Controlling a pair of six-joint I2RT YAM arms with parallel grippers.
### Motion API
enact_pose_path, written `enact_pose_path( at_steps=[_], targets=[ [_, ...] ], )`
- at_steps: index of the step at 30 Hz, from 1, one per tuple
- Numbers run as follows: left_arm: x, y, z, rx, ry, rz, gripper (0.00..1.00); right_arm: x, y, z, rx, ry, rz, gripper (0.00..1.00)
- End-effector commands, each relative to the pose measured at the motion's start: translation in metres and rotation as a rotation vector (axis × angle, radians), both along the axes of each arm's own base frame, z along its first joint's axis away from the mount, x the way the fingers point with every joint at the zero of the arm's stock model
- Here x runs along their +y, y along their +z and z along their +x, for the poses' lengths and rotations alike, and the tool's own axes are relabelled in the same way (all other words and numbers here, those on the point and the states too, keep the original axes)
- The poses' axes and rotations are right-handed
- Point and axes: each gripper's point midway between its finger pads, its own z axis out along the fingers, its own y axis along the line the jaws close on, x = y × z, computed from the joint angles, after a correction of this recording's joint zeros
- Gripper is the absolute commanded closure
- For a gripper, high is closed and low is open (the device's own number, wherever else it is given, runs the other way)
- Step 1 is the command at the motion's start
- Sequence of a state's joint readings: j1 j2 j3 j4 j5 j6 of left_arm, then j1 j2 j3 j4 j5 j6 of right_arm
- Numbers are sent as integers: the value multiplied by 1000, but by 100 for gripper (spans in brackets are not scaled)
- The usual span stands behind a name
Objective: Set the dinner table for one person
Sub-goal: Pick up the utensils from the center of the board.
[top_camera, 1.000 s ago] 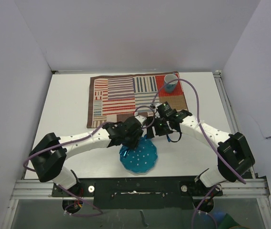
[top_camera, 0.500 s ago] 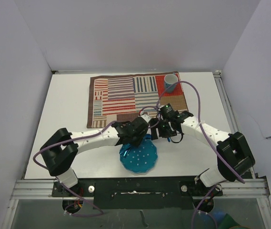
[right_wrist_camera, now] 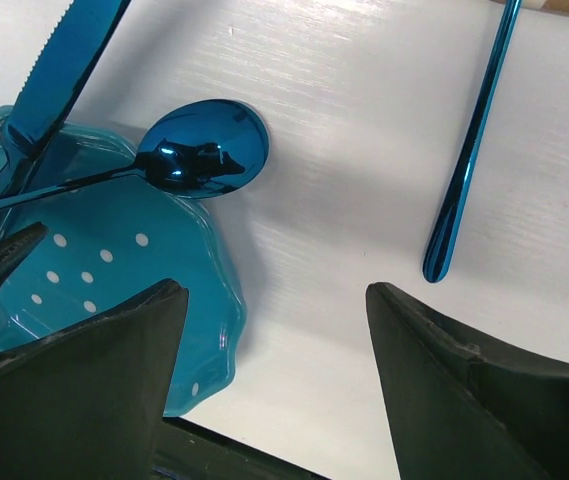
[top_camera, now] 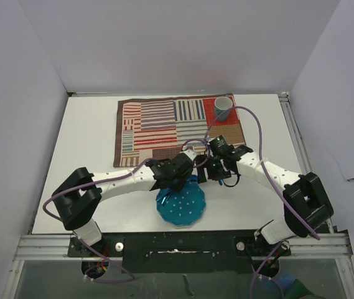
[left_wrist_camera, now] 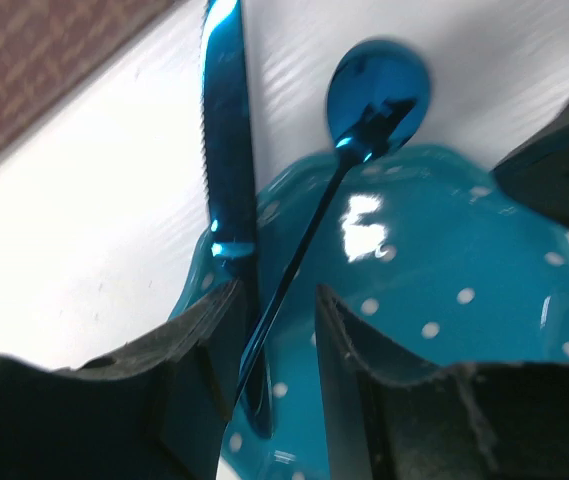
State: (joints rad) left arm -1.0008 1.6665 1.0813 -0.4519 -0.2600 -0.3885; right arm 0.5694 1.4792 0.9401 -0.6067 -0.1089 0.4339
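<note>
Tabletop (top_camera: 89,137): white with railed edges. It is seen whole only from the top, running from the arm bases to the far wall.
Mat (top_camera: 164,128): a striped cloth laid on the far middle of the tabletop. Only a corner of it is caught by the left wrist camera.
Cup (top_camera: 223,107): stood on the mat's far right corner. It is shown by the top view alone.
Plate (top_camera: 183,208): blue with white dots, set on the bare tabletop between the mat and the near edge. From the top its far rim is covered by the left hand.
Left hand (left_wrist_camera: 276,292): held over the plate's far rim. The fingers are kept apart, astride 2 handles, and plate is seen in the gap beside them, so nothing is clamped.
Spoon (right_wrist_camera: 204,148): shown by the 2 wrist views and partly hidden from the top. Its handle is laid across the plate, and its bowl lies past the rim on the tabletop.
Knife (left_wrist_camera: 226,150): blue, just left of the spoon. Its serrated blade is pointed out past the rim toward the mat.
Right hand (right_wrist_camera: 274,290): held just right of the left hand, beside the plate. Its fingers are spread wide over bare tabletop.
Slim handle (right_wrist_camera: 469,150): blue, seen in the right wrist view, and just its end from the top. It is laid on the tabletop apart from the plate, and its head is cut off by the frame.
</note>
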Motion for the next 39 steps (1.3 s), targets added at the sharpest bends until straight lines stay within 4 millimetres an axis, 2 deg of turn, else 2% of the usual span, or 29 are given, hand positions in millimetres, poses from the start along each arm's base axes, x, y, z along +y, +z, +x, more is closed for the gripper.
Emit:
enact_pose_path(
  at_steps=[1,8,19,21,25,29,34,39],
  targets=[
    [43,-20,-13,46,70,140,66,22,31,7,-94,63,124,26],
    [59,-36,-18,66,102,206,63,22,30,6,-87,62,126,26],
    [41,-31,-22,83,57,117,62,22,28,6,-80,65,122,26],
    [39,-36,-21,86,63,116,68,23,28,6,-80,67,122,26],
    [35,-49,-24,120,69,118,98,21,27,5,-78,66,118,26],
    [29,-53,-27,129,73,110,100,20,29,5,-83,66,115,26],
    [27,-33,-19,76,102,94,100,19,27,6,-80,65,106,26],
    [28,11,-2,-18,160,81,100,20,24,6,-74,65,105,27]
  ],
)
